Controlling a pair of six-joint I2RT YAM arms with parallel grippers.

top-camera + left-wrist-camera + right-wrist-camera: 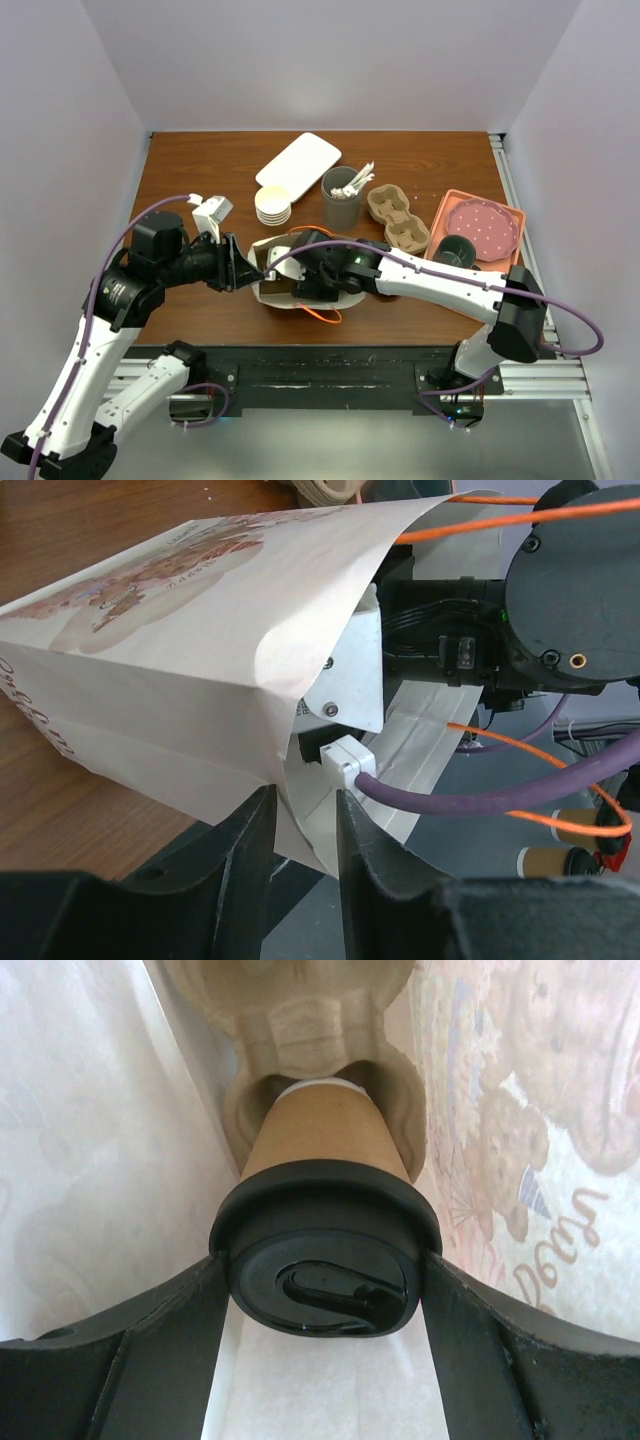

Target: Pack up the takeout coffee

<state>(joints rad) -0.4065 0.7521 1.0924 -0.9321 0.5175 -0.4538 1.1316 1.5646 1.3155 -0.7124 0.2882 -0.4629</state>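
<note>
The left arm (88,365) bends at the elbow, forearm pointing right. The left gripper (305,815) has its fingers close together, around the edge of the paper bag (180,680). The right arm (440,285) extends left, nearly straight. The right gripper (322,1290) presses both fingers against the lid of the takeout coffee (320,1240).

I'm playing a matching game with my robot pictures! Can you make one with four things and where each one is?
Things:
1 takeout coffee
2 white utensils
3 pink plate
4 paper bag

Places:
A in the dark grey cup
B on the orange tray
C upright on the table
D in a pulp carrier inside the bag

Pairs: 1-D, 2-A, 3-B, 4-C
</note>
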